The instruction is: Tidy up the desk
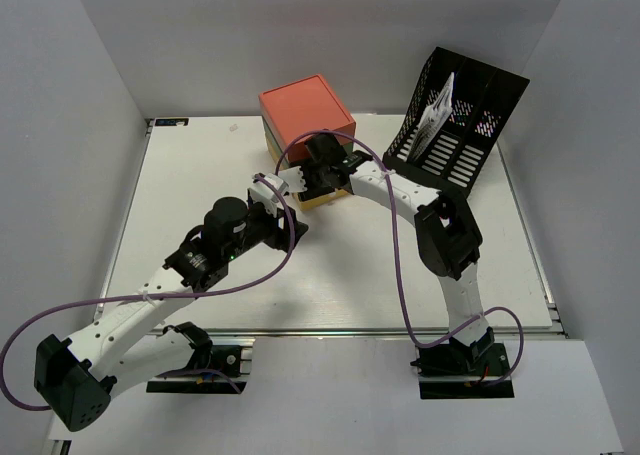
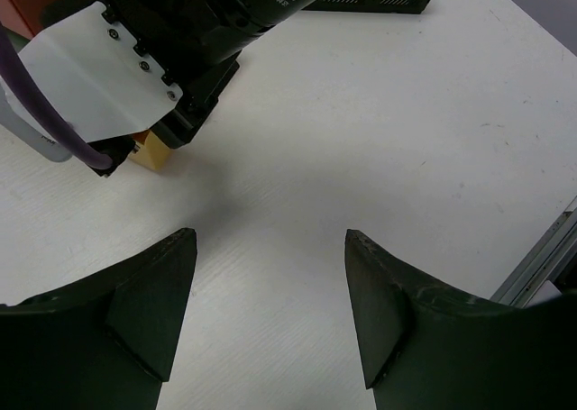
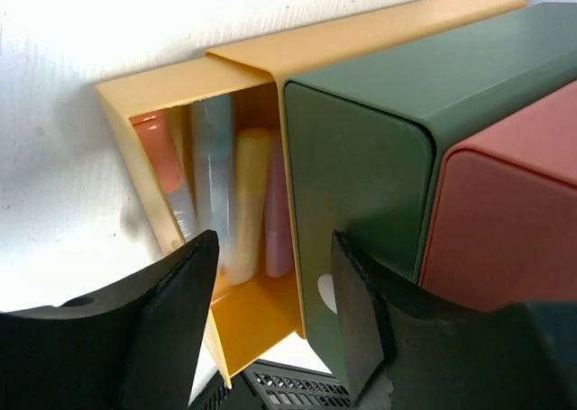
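Observation:
The white desk [image 1: 380,275] carries a small drawer unit [image 1: 303,110] with a red top at the back centre. Its yellow bottom drawer [image 3: 257,315] is pulled out and holds several markers [image 3: 248,194] lying side by side. The green drawer [image 3: 361,167] and the red drawer [image 3: 505,221] above it are shut. My right gripper [image 3: 270,284] is open and empty, hovering right over the open yellow drawer [image 1: 322,199]. My left gripper [image 2: 270,275] is open and empty, well above the bare desk [image 2: 406,140] just left of the drawer's corner [image 2: 149,153].
A black mesh file rack [image 1: 460,115] with papers in it stands at the back right. Grey-white walls enclose the desk on three sides. A metal rail [image 1: 330,332] runs along the front edge. The right arm's wrist [image 2: 162,31] is close to my left gripper.

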You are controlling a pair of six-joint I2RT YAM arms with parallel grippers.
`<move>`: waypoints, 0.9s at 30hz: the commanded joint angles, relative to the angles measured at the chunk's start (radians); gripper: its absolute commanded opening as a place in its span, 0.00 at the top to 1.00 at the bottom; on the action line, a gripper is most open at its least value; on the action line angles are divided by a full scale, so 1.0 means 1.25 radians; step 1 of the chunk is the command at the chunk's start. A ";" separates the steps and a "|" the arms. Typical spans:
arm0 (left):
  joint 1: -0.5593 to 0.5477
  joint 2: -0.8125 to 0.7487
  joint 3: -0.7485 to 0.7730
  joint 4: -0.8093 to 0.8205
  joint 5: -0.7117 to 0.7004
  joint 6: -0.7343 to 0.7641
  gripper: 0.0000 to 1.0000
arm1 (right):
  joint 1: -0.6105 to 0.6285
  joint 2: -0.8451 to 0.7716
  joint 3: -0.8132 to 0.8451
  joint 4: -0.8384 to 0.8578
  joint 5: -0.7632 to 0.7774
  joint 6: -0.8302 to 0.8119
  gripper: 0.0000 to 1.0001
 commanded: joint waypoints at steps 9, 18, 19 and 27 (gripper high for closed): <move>0.003 -0.035 -0.009 0.014 -0.012 0.004 0.24 | -0.013 -0.130 -0.052 -0.194 -0.182 -0.109 1.00; 0.003 -0.061 -0.021 0.025 -0.032 0.012 0.25 | -0.005 -0.058 -0.119 -0.196 -0.134 -0.164 1.00; 0.003 -0.063 -0.021 0.025 -0.036 0.014 0.25 | -0.004 -0.047 -0.096 -0.185 -0.118 -0.143 1.00; 0.003 -0.072 -0.022 0.026 -0.043 0.016 0.25 | 0.000 0.050 -0.071 0.083 0.020 -0.039 1.00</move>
